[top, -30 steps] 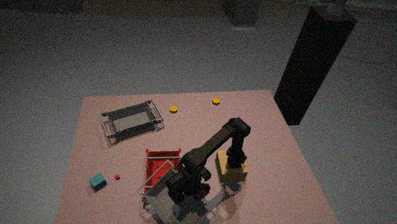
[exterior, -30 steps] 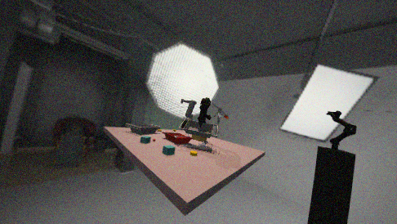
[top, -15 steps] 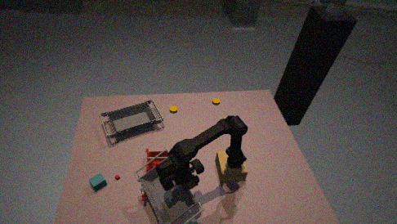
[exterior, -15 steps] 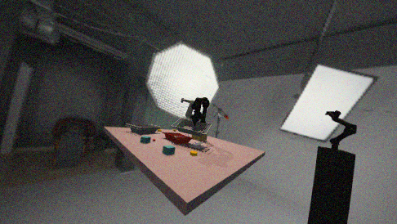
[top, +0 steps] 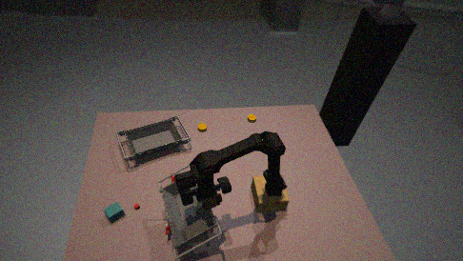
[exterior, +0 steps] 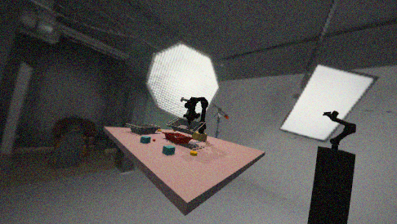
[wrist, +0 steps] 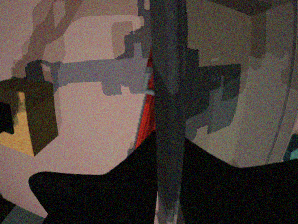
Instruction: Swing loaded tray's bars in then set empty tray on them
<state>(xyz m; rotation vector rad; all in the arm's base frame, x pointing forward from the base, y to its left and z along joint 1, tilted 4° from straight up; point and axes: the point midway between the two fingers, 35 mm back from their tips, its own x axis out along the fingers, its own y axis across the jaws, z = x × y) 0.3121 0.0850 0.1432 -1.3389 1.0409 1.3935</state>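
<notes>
- One grey tray [top: 188, 233] [exterior: 185, 126] [wrist: 171, 75], gripped by the tool [top: 202, 207] [exterior: 189, 122] [wrist: 162, 135] at its wall.
- Exterior view: grey tray raised above the red tray [top: 168, 230] [exterior: 176, 137] [wrist: 146, 122].
- Top view: red one mostly hidden.

From my top view, the upper tray [top: 191, 230] [exterior: 184, 124] [wrist: 170, 55] covers most of the lower tray [exterior: 178, 138] [wrist: 145, 125] — above it, not down on the table [top: 310, 129] [exterior: 185, 176]. I see the spare tray [top: 151, 141] [exterior: 144, 130] behind them to the left, and two discs [top: 202, 128] [top: 251, 118] right of that. The ball [top: 136, 206] [exterior: 153, 140] lies left of the trays, the cube [top: 114, 212] [exterior: 145, 140] just beyond; the box [top: 257, 191] [exterior: 199, 136] [wrist: 42, 120] stands to their right.
</notes>
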